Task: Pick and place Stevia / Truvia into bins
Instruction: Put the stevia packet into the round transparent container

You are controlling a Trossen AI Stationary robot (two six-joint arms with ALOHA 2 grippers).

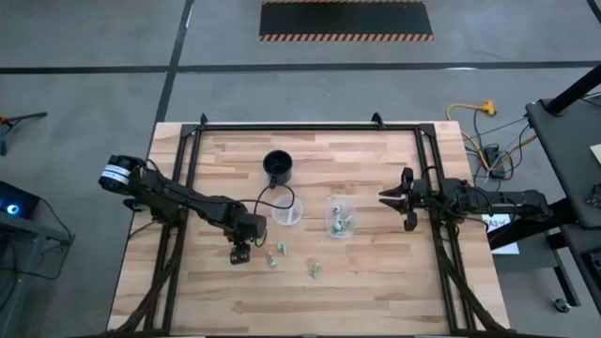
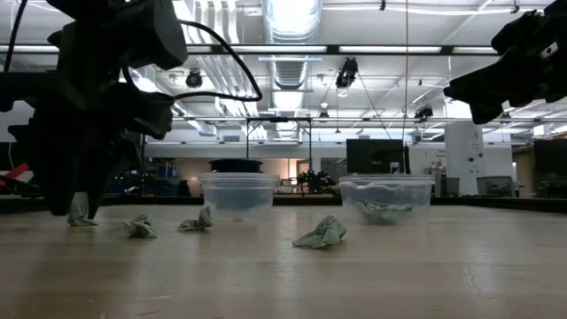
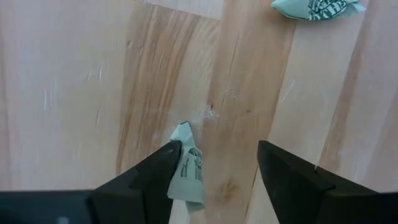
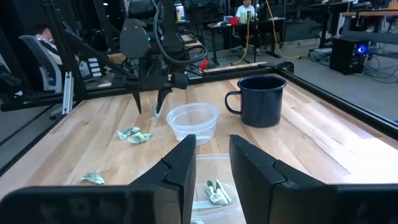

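Observation:
My left gripper [image 1: 240, 253] points down at the table, open, its fingers on either side of one green-and-white packet [image 3: 186, 177]; this packet also shows in the low view [image 2: 80, 213]. Three more crumpled packets lie on the wood beside it [image 1: 270, 259] [image 1: 281, 248] [image 1: 315, 270]. One clear cup [image 1: 287, 210] stands empty; the other clear cup [image 1: 340, 216] holds several packets [image 4: 214, 191]. My right gripper [image 1: 392, 197] hovers at the right of the cups, slightly open and empty. My left gripper has the inner face of one finger [image 3: 158, 177] against the packet's side [image 3: 181, 171]; the other finger [image 3: 286, 177] stands well apart from it. The fingers come from above, pointing down. The packet lies on the table.
A black mug with a handle [image 1: 278, 167] stands on the far side of the empty cup. A black metal frame [image 1: 300, 126] runs along the table's far edge and sides. Bare wood lies toward the near edge [image 1: 357, 300].

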